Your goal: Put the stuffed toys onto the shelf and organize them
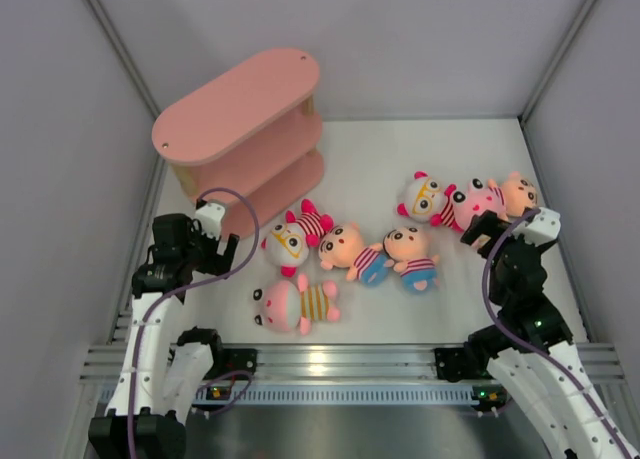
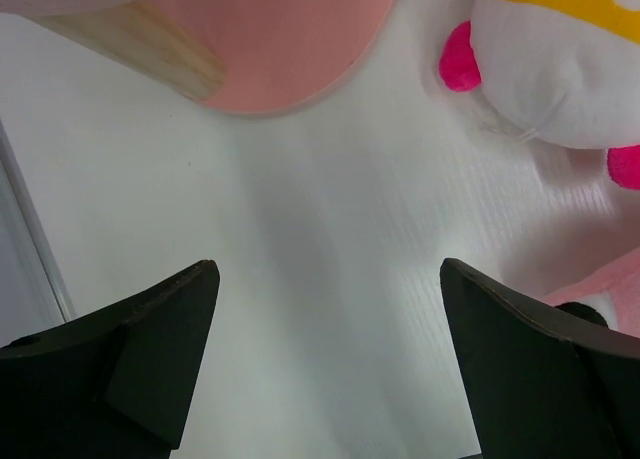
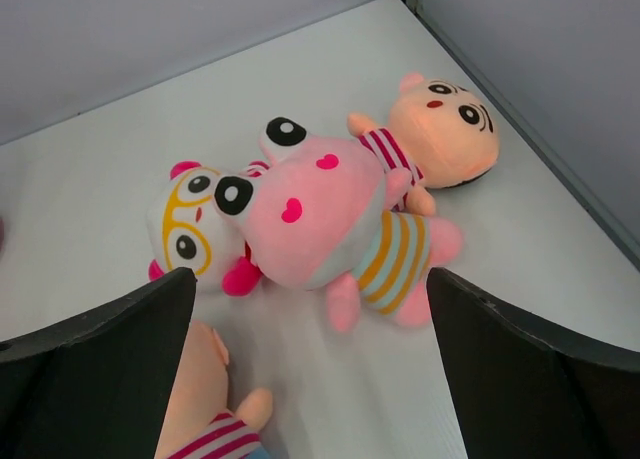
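The pink three-tier shelf (image 1: 240, 104) stands at the back left with no toy on it. Several stuffed toys lie on the white table. A white-faced doll (image 1: 285, 244), two peach dolls (image 1: 345, 247) (image 1: 408, 247) and a pink striped doll (image 1: 290, 306) lie in the middle. Another white-faced doll (image 1: 425, 197), a pink doll (image 1: 478, 199) and a peach doll (image 1: 518, 192) lie at the right. My left gripper (image 1: 225, 249) is open and empty beside the shelf's foot (image 2: 290, 49). My right gripper (image 1: 482, 229) is open and empty just short of the pink doll (image 3: 310, 209).
Grey walls close in the table on the left, back and right. A metal rail (image 1: 340, 364) runs along the near edge. In the left wrist view a wooden shelf post (image 2: 150, 49) and the white-faced doll (image 2: 570, 69) flank bare table.
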Robot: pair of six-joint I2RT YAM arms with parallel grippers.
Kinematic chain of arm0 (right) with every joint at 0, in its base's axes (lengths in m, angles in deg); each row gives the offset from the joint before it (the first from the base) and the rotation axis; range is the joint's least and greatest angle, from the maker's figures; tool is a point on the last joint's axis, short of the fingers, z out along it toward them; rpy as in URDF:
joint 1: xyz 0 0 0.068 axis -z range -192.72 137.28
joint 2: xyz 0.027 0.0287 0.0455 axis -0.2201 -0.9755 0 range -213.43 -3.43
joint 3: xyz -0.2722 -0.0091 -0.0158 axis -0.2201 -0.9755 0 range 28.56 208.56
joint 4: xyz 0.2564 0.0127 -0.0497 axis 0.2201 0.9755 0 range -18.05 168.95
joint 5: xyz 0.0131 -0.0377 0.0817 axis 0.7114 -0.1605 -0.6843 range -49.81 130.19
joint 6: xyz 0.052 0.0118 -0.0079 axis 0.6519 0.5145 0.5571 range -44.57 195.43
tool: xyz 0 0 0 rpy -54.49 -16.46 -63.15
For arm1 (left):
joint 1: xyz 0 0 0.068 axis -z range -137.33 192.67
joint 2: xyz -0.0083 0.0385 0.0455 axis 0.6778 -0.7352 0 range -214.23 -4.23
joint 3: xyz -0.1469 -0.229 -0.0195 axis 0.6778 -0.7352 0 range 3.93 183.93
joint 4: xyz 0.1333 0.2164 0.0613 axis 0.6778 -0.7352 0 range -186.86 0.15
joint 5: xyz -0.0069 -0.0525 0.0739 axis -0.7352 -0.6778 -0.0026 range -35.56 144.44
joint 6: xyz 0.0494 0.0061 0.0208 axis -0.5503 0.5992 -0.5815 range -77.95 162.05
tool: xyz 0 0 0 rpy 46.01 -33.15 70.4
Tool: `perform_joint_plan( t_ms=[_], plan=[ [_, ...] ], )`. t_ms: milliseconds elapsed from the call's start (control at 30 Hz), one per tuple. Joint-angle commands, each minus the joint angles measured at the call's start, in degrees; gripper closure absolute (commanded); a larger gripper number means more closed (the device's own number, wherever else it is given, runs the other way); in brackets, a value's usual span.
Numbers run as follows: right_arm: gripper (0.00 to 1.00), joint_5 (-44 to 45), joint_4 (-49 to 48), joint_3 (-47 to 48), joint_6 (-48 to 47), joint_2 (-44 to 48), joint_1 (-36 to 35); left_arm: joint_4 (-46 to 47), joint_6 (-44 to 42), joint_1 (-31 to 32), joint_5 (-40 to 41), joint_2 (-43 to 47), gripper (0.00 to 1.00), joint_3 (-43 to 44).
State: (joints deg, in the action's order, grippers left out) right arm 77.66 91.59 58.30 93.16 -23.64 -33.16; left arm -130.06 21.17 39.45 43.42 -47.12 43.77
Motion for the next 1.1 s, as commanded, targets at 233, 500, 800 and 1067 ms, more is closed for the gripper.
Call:
perform_joint_plan(
  t_ms=[233,500,800,1067],
  plan=[
    [0.01,-13.28,-0.48,7.26,-2.26,-1.32,0.32,-1.87,1.20,0.15,8.74,-0.52,0.01,5.50],
    [0.10,-52.53,-5.57,12.54,6.42,-20.63,-0.29,-13.05,1.72,0.23,7.34,-0.44,0.01,15.79],
    [0.18,-52.05,-14.95,12.63,9.32,-42.16,-24.80,-16.57,1.99,0.24,6.46,0.27,0.01,16.86],
    [0.15,-55.13,-20.68,14.11,9.25,-58.87,-33.52,-16.57,1.46,0.15,6.19,0.18,0.01,16.06]
  ],
)
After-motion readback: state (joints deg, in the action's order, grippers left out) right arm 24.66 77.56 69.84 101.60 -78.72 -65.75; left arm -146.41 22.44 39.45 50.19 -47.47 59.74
